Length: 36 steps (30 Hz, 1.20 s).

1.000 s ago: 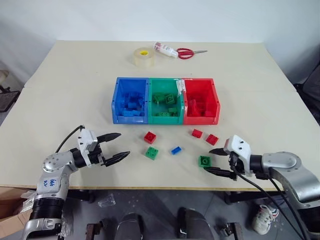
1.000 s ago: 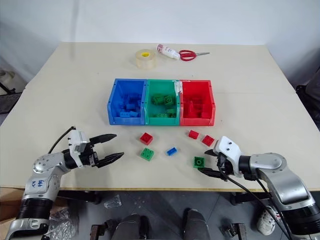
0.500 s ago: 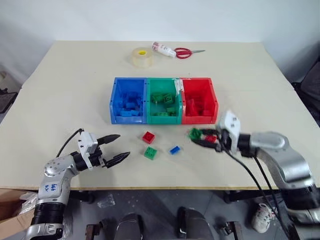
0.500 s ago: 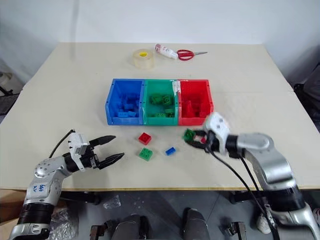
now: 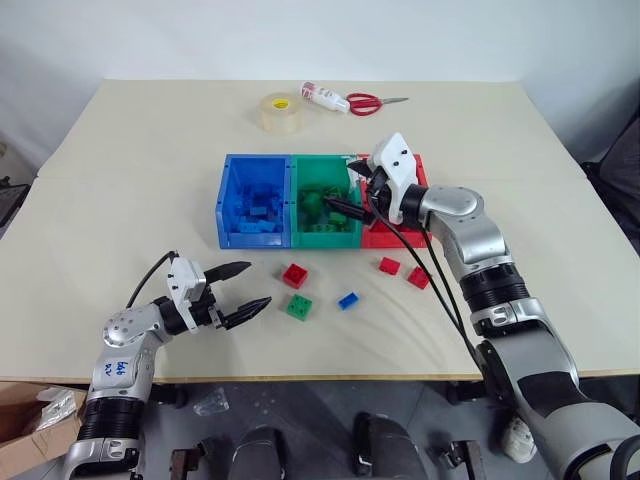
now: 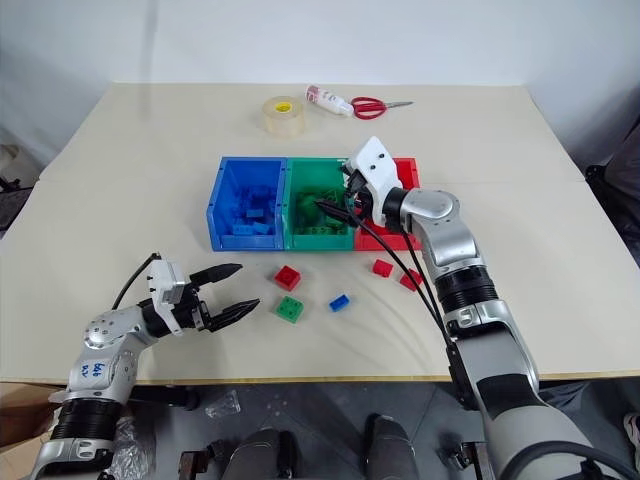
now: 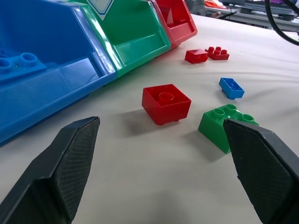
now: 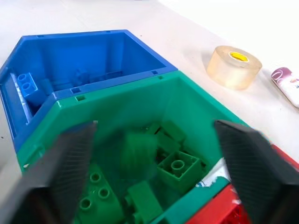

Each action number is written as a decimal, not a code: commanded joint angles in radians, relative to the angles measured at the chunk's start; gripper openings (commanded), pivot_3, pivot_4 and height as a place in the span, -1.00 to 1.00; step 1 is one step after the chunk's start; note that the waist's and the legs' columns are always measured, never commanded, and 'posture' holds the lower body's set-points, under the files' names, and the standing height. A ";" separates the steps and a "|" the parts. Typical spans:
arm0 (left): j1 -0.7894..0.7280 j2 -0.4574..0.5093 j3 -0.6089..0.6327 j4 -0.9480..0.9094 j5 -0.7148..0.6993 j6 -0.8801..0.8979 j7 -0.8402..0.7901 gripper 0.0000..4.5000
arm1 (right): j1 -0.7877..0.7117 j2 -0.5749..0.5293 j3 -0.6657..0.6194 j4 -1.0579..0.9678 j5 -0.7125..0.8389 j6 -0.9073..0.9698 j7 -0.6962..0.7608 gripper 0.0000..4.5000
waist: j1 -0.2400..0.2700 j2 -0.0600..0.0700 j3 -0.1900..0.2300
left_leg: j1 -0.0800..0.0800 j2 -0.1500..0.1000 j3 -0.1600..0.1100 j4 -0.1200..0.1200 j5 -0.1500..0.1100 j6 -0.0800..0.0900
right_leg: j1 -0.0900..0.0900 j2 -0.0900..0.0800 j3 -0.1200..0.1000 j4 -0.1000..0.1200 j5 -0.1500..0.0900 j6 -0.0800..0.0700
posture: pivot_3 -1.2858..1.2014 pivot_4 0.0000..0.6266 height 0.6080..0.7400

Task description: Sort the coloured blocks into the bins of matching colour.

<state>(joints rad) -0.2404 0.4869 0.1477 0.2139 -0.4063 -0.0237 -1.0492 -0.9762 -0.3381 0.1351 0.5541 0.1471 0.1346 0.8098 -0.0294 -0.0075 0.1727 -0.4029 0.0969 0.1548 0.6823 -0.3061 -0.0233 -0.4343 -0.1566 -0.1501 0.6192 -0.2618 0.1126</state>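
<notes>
The three joined bins are seen at the centre of the tabletop [image 5: 120, 150]: the blue bin [image 5: 228, 215] at the 9 o'clock end, the green bin [image 5: 322, 238] in the middle, the red bin [image 5: 418, 170] at the 3 o'clock end. Blue blocks are seen lying in the blue bin and green ones in the green bin.

The right gripper [image 5: 347, 192] is held over the green bin, its fingers spread apart with nothing between them. In the right wrist view a blurred green block [image 8: 135, 150] is seen between the fingers, inside the green bin; whether it is falling or lying cannot be told.

The left gripper [image 5: 248, 288] is held low over the tabletop at 7 o'clock from the bins, its fingers spread apart and empty.

Loose blocks are found at 6 o'clock from the bins: a red block [image 5: 296, 275], a green block [image 5: 300, 307] just beside it, a small blue block [image 5: 348, 300], and two more red blocks [image 5: 389, 265] [image 5: 418, 277] below the red bin.

A tape roll [image 5: 281, 111], a tube [image 5: 326, 97] and red-handled scissors [image 5: 372, 101] are seen at 12 o'clock.
</notes>
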 commanded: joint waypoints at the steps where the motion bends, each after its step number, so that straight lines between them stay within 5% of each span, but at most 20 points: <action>1: -0.001 0.002 0.001 -0.012 -0.005 -0.018 -0.004 1.00 | 0.079 -0.064 -0.025 -0.155 0.037 0.019 0.085 0.99 | 0.003 0.000 0.000 | 0.000 0.000 0.000 0.000 0.000 0.000 | 0.000 0.000 0.000 0.000 0.000 0.000 | 0.03 -0.52 1.00; 9: -0.016 0.007 -0.007 0.029 -0.006 -0.037 -0.038 1.00 | 0.495 -0.384 -0.164 -0.655 0.271 0.247 0.347 0.99 | 0.005 0.000 0.000 | 0.000 0.000 -0.001 0.000 0.000 0.000 | 0.000 0.000 0.000 -0.001 0.000 0.000 | 0.03 -0.52 1.00; 13: -0.027 0.022 0.002 0.064 -0.007 -0.047 -0.062 1.00 | 0.746 -0.541 -0.327 -0.759 0.301 0.299 0.355 0.99 | 0.008 0.000 0.000 | 0.001 0.000 -0.001 0.000 -0.001 0.000 | 0.002 0.000 0.000 -0.002 0.000 0.000 | 0.03 -0.52 1.00; 18: -0.029 0.037 0.012 0.083 -0.009 -0.057 -0.076 1.00 | 0.917 -0.593 -0.433 -0.797 0.304 0.330 0.324 0.99 | 0.001 0.000 0.000 | 0.003 0.001 -0.001 0.000 -0.001 0.000 | 0.004 0.001 0.000 -0.003 0.000 0.000 | 0.03 -0.52 1.00; 36: 0.018 0.027 0.023 0.006 -0.024 -0.057 -0.049 1.00 | 0.524 -0.359 -0.089 -0.391 0.080 0.271 0.148 0.99 | 0.003 0.000 0.000 | 0.003 0.002 0.000 0.000 -0.001 -0.001 | 0.004 0.002 0.001 -0.002 0.000 -0.001 | 0.03 -0.52 1.00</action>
<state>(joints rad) -0.2247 0.5083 0.1483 0.2595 -0.4083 -0.0666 -1.1041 -0.4397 -0.6998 0.0447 0.1503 0.2421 0.4251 0.9715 -0.0259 -0.0078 0.1726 -0.3997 0.0990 0.1544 0.6826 -0.3069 -0.0239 -0.4309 -0.1543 -0.1495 0.6171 -0.2621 0.1121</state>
